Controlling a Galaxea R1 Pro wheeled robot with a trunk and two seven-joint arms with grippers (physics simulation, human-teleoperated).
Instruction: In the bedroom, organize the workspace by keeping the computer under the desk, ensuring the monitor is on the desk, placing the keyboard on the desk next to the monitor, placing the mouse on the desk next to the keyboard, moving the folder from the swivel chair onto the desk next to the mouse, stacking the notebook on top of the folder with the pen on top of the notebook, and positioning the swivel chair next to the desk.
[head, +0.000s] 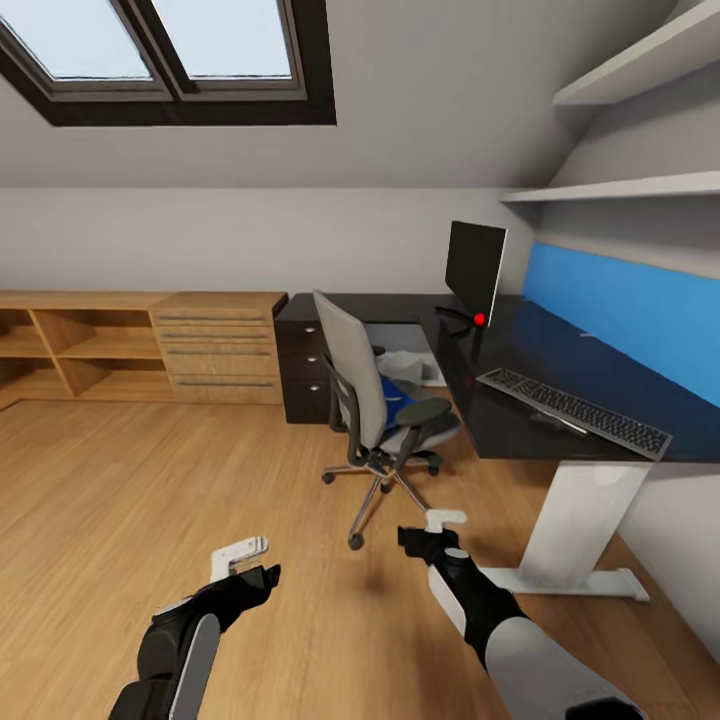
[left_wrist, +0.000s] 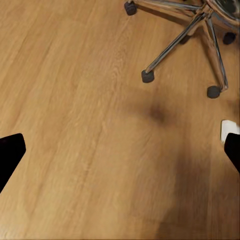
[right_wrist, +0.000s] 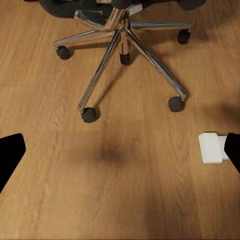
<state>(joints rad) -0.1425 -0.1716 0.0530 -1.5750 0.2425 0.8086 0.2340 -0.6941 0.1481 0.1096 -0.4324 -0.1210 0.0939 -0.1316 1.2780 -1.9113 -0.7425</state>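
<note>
On the floor, left: left gripper (head: 243, 560) hangs low over bare wooden floor (head: 120, 500), fingers spread, nothing between them.
Centre: swivel chair (head: 375, 400) stands apart from the counter (head: 520, 400), turned toward it; something blue on the seat, likely the folder (head: 395, 395), half hidden by the backrest.
Right gripper: right gripper (head: 435, 532) near the chair's wheeled base (right_wrist: 122, 45), fingers spread, empty.
Counter: monitor (head: 474, 268) upright at the back; keyboard (head: 575, 410) near the front edge, well apart from it; thin dark item beside the keyboard, too small to name.
Risk 1: reaching over the armrest could nudge the chair, which rolls easily.
Risk 2: folder may slide off the seat.
Risk 3: arm could sweep the keyboard off the edge.
</note>
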